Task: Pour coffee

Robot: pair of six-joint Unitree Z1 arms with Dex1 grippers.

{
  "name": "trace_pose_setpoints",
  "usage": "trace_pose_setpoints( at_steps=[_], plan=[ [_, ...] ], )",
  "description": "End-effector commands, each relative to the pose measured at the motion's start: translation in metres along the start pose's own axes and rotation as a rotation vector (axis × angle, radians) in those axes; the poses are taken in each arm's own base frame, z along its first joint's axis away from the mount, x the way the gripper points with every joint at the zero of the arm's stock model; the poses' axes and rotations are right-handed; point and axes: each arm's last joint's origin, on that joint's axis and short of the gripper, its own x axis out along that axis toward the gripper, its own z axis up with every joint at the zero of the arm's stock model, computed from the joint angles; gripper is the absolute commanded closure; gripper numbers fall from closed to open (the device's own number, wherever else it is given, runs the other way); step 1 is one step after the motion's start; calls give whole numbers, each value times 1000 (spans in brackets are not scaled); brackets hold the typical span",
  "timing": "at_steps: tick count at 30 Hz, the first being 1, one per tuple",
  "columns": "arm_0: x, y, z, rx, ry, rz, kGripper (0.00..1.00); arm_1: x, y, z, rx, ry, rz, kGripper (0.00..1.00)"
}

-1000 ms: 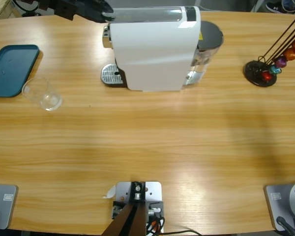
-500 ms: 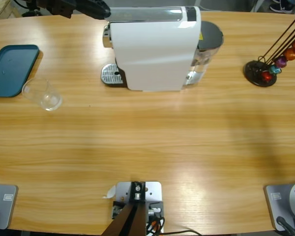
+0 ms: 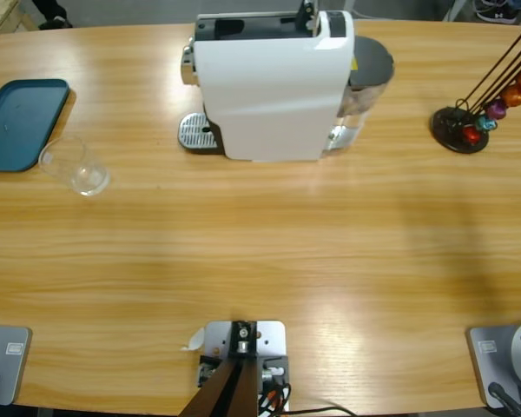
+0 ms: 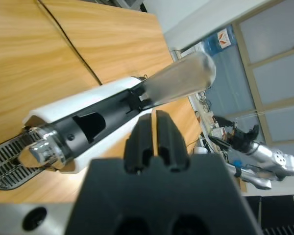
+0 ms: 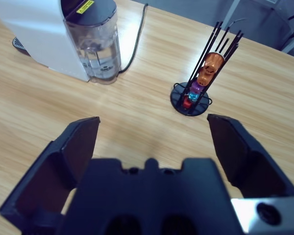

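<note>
I am holding my left pincer (image 4: 156,117) clenched, jaws pressed together with nothing between them, and pointing it along the top of the coffee machine (image 3: 273,87). Its silver lever (image 4: 179,81) is standing raised just past my jaw tips, with the dark capsule slot open below it. I cannot tell whether I am touching the lever. My right pincer (image 5: 153,122) is hanging released, jaws spread wide and empty, over the desk (image 3: 260,261) on the machine's water-tank (image 5: 95,46) side. It is looking toward the capsule rack (image 5: 198,83), which is standing well apart from the machine.

I am not finding any coffee in these views. The clear tumbler (image 3: 74,165) looks empty. It is sitting off the machine's spout end, apart from the drip grate (image 3: 197,132) and just beside the teal tray (image 3: 17,122).

I am judging the tumbler to be the thing to handle with care. It looks light, thin-walled and smooth, so it is likely to slip or tip under a careless pinch, and possibly crack under a hard one. I would be taking it across the wall, about midway up, with the jaws opened wide first and closed gently. Any coffee in it would be shallow and add little weight, but it would be sloshing, so I would be carrying it upright and slowly. The lever looks stiff and rounded, so I would be pressing on its broad end rather than pinching it.
</note>
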Motion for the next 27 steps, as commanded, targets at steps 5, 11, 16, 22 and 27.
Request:
trace_pose_setpoints(
  at_steps=[5, 11, 16, 22, 27],
  plan=[
    [-8, -34, -51, 754, -4, -95, 57, 6, -5, 20, 22, 35, -106, 0],
    [-99, -26, -122, 1029, 34, 164, 27, 66, -12, 29, 134, 66, -301, 1],
    [-155, -6, -187, 1044, 164, 271, 27, 109, -20, 22, 204, 66, -349, 115],
    [-164, 12, -214, 922, 168, 317, 27, 140, -18, 7, 204, 54, -299, 234],
    [-156, 17, -212, 887, 188, 326, 27, 171, -22, 2, 201, 93, -319, 237]
  ],
)
